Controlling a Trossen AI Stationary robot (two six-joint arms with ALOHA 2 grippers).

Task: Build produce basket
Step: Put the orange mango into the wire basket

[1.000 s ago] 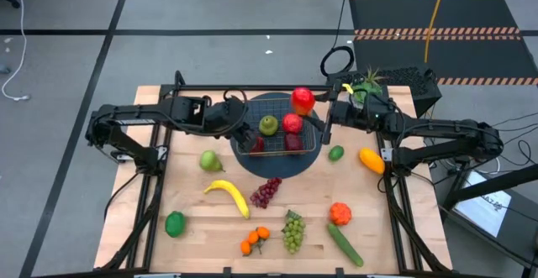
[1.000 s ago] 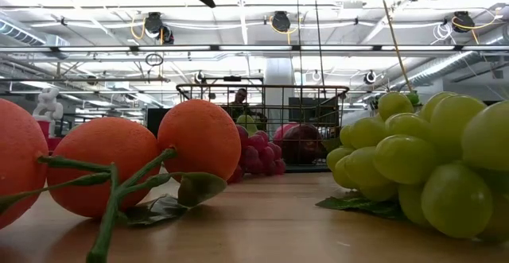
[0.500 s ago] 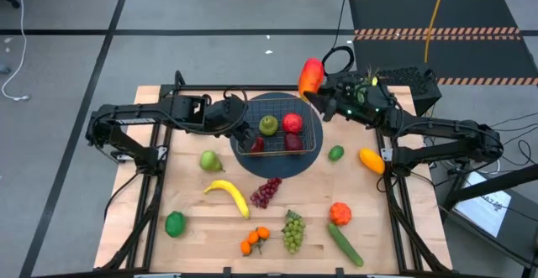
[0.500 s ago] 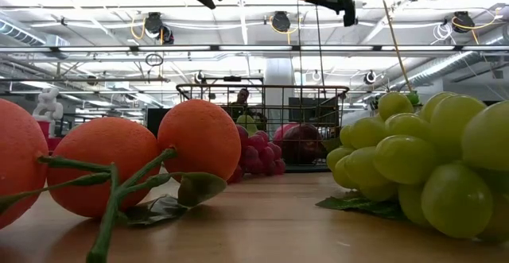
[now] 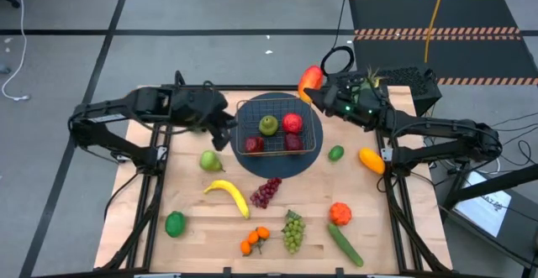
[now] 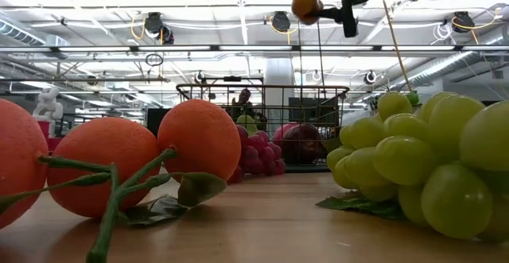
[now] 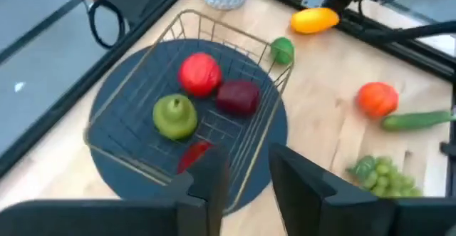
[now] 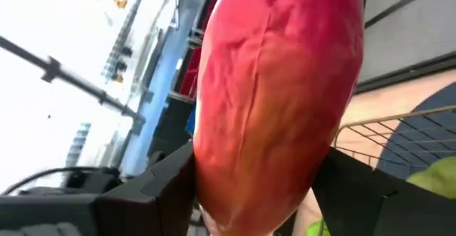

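Basket: the wire-mesh basket (image 5: 278, 128) sits on a round dark mat (image 5: 277, 162) at the far middle of the table (image 5: 210, 228).
Contents so far: four pieces are inside, namely a green apple (image 5: 268, 125), a red apple (image 5: 292, 123), a dark red fruit (image 5: 293, 142) and a small red pepper (image 5: 254, 144). The left wrist view confirms all four lie within the rim.
Right gripper: the right gripper (image 5: 324, 89) hangs above the basket's far right corner, its jaws clamped on a red-orange mango (image 5: 310, 79). The right wrist view shows the fruit filling the gap between both fingers. It is raised clear of the basket; the low view places it high above the rim.
Left gripper: the left gripper (image 5: 220, 120) stands just beside the basket's left edge. Its fingers are set narrow with a small gap, and nothing is between them.
Outstanding on table: green pear (image 5: 208, 160), banana (image 5: 229, 194), purple grapes (image 5: 266, 191), green grapes (image 5: 292, 230), oranges (image 5: 254, 241), large lime (image 5: 174, 223), small lime (image 5: 335, 153), yellow mango (image 5: 371, 160), orange pepper (image 5: 340, 213), cucumber (image 5: 345, 244).
Progress: judged under half complete; four pieces placed, one in the grip, ten loose.
Step in hand: judged to be placing the held mango into the basket.
Concern: the basket is shallow, so later pieces will likely need stacking, with a risk of rolling out.
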